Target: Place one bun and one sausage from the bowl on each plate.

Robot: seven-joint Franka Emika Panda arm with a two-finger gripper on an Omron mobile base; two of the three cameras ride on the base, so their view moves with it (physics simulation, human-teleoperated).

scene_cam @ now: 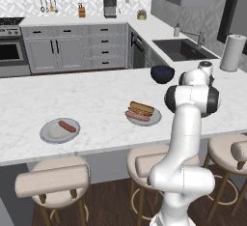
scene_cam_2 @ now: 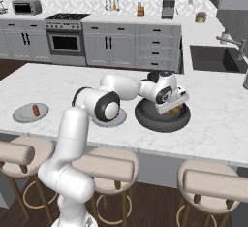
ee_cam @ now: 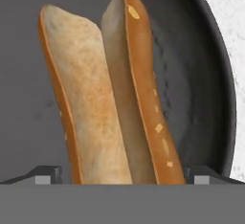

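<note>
A white marble island counter [scene_cam: 96,99] runs across a grey-cabinet kitchen, with beige stools [scene_cam: 53,181] along its near edge. In the left base view, going left to right: at about 9 o'clock a light-grey plate [scene_cam: 52,132] carries one sausage [scene_cam: 67,126]; near the middle a second plate [scene_cam: 155,117] holds a bun [scene_cam: 141,108] with a sausage [scene_cam: 137,116] just beside it; at about 2 o'clock sits the dark bowl [scene_cam: 162,73]. In the right base view the gripper [scene_cam_2: 175,105] hangs down into the bowl [scene_cam_2: 162,120]. The hand view looks into the bowl [ee_cam: 210,74], where the split bun [ee_cam: 107,98] lies between the two dark fingertips [ee_cam: 48,174], the jaws spread wide on either side of it and not clamped
</note>
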